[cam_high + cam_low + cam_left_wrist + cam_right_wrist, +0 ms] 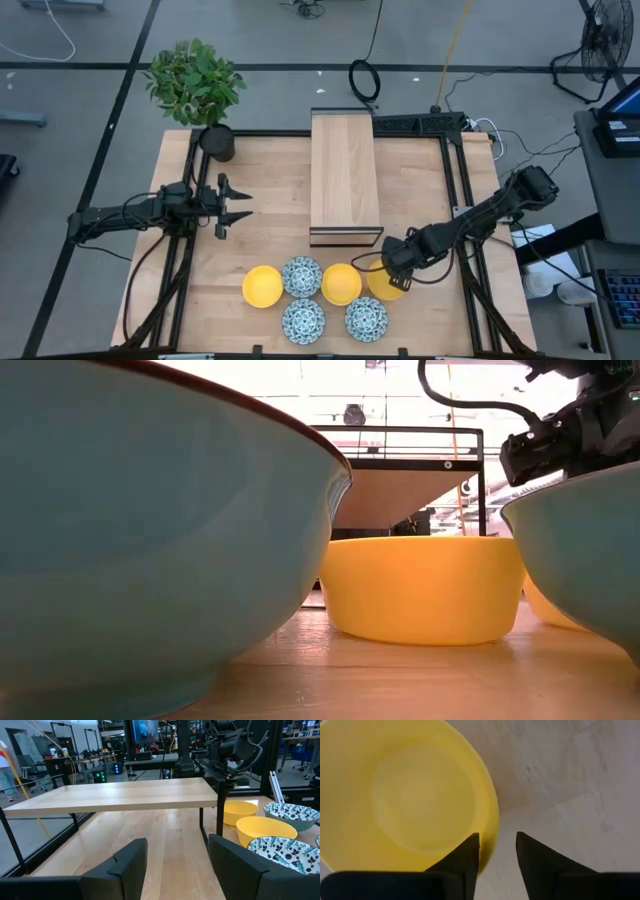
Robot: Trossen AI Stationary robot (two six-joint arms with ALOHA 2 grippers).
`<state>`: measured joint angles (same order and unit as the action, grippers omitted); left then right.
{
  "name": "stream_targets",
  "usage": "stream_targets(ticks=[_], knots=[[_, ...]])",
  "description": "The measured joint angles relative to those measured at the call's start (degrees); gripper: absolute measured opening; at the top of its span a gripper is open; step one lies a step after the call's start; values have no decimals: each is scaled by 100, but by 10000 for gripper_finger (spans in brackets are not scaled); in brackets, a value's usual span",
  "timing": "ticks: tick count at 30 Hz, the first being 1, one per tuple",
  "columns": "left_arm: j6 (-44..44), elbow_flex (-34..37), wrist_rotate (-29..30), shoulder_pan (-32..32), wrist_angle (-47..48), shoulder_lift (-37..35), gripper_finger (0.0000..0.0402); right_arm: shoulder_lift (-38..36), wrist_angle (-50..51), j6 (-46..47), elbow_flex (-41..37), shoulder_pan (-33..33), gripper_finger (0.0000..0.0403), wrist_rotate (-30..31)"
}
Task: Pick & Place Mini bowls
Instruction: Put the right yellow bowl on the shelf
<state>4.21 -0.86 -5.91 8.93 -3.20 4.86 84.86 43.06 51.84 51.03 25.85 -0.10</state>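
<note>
Six mini bowls sit in a cluster near the table's near edge. The three yellow ones are a left bowl (pixel 262 286), a middle bowl (pixel 341 284) and a right bowl (pixel 378 285). The three blue-floral ones (pixel 301 276), (pixel 303 321), (pixel 366 319) sit among them. My right gripper (pixel 392 272) hangs open over the right yellow bowl (pixel 410 800), pointing down. One finger (pixel 470 852) stands inside the bowl's rim (pixel 494 827) and the other finger (pixel 532 855) outside it, with a gap on both sides. My left gripper (pixel 238 205) waits open at the table's left, well clear of the bowls.
A raised wooden shelf (pixel 345 175) on a black frame stands at mid-table, just beyond the bowls. A dark plant pot (pixel 217 142) with a leafy plant (pixel 195 80) sits at the far left corner. Black frame rails (pixel 455 190) run along both sides of the table.
</note>
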Motion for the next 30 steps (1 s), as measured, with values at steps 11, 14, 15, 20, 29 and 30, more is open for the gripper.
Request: stream_targets(ticks=[11,14,15,20,29,30], knots=[[0,-1,0,-2,0,0,214,0,372,-20,2,-2,13,-1],[0,-1,0,-2,0,1,214,-9,409,-157,13,-4,7,4],[0,-2,0,-2,0,1,214,-31,440,-173,13,-4,6,4],[0,0,0,-2,0,2,214,-526,723,-140,4,-2,1,7],[0,-1,0,0,0,0,214,-2418,694,297,2,15,1,373],[0,0,0,-1,0,1,214,-2618,608,256,2,23,1,558]])
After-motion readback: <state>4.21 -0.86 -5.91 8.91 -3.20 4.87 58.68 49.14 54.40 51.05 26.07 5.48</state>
